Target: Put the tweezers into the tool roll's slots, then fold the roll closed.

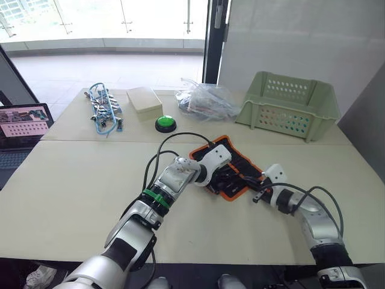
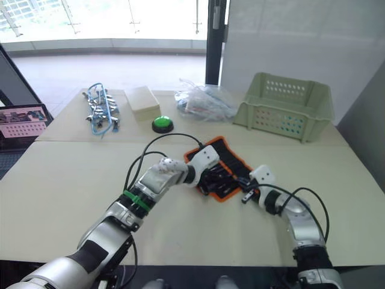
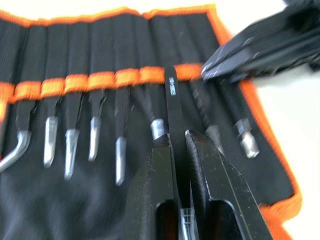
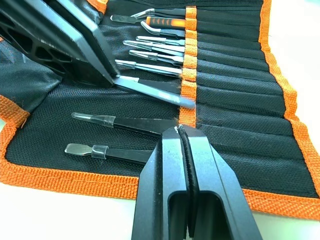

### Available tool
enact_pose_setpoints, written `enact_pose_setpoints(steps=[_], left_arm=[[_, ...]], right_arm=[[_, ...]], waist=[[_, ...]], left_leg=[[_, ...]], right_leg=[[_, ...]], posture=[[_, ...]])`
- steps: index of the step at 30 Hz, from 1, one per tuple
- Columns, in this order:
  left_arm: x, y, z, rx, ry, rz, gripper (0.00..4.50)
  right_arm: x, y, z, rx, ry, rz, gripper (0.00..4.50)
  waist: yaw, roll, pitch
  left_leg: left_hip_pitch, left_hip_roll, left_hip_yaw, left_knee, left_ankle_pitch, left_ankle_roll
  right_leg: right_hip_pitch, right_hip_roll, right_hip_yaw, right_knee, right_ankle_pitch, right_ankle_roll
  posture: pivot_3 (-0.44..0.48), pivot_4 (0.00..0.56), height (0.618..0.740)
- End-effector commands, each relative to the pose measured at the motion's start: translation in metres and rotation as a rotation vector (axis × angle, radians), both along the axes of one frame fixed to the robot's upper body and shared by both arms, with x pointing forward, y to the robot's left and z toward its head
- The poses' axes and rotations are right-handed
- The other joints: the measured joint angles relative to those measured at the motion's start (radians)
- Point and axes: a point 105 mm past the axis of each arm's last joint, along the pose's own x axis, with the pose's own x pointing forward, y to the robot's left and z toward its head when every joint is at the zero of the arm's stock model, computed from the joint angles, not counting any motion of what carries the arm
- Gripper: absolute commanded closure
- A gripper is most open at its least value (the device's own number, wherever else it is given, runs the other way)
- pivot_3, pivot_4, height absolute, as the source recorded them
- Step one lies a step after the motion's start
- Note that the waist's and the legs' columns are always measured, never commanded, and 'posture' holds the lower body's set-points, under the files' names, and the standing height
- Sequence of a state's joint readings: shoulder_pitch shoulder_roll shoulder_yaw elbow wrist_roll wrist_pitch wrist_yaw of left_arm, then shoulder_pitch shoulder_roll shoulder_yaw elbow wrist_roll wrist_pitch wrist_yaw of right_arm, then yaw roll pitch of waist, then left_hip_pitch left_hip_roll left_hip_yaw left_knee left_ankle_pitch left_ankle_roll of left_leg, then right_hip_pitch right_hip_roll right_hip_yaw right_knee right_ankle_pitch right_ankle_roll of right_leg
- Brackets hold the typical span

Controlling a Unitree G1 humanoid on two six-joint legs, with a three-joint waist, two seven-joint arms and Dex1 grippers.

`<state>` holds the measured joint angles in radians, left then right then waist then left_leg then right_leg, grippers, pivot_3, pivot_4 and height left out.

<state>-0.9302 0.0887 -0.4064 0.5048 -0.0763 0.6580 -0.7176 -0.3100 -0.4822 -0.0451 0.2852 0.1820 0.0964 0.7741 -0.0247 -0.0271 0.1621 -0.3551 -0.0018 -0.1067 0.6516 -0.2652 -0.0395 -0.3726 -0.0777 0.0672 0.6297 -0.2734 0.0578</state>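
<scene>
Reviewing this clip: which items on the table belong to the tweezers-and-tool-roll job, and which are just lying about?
Job:
tool roll, open on the table
tweezers, held in the left claw at a slot
right claw

Lying about:
green basket
blue-and-silver clips
green button
plastic bag
beige box

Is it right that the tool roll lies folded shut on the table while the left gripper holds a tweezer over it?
Not quite. The tool roll lies open, slots showing, in the left wrist view. The left gripper does hold a tweezer over it.
</scene>
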Motion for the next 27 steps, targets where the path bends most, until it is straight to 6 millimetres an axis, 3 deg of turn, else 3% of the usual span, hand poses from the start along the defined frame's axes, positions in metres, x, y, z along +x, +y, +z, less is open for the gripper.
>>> enact_pose_setpoints(steps=[1, 19, 27], left_arm=[[-0.001, -0.002, 0.009, -0.012, -0.035, -0.012, 4.48], [-0.011, -0.013, 0.001, -0.005, -0.022, -0.039, 4.48], [-0.013, -0.008, -0.001, 0.016, -0.004, -0.047, 4.48]], right_arm=[[-0.006, -0.014, -0.026, -0.025, 0.103, -0.055, 4.50], [-0.003, -0.012, -0.027, -0.031, 0.099, -0.046, 4.50], [-0.003, -0.012, -0.028, -0.030, 0.102, -0.048, 4.50]], waist=[[0.002, 0.000, 0.000], [0.003, 0.000, 0.000], [0.002, 0.000, 0.000]], left_leg=[[0.000, 0.000, 0.000, 0.000, 0.000, 0.000], [0.001, 0.000, 0.000, 0.000, 0.000, -0.001], [0.001, 0.000, 0.000, 0.000, 0.000, -0.001]], right_leg=[[0.000, 0.000, 0.000, 0.000, 0.000, 0.000], [0.000, 0.000, 0.000, 0.001, 0.000, 0.000], [0.000, 0.000, 0.000, 0.001, 0.000, 0.000]], posture=[[0.000, 0.150, 0.740], [0.000, 0.150, 0.740], [0.000, 0.150, 0.740]])
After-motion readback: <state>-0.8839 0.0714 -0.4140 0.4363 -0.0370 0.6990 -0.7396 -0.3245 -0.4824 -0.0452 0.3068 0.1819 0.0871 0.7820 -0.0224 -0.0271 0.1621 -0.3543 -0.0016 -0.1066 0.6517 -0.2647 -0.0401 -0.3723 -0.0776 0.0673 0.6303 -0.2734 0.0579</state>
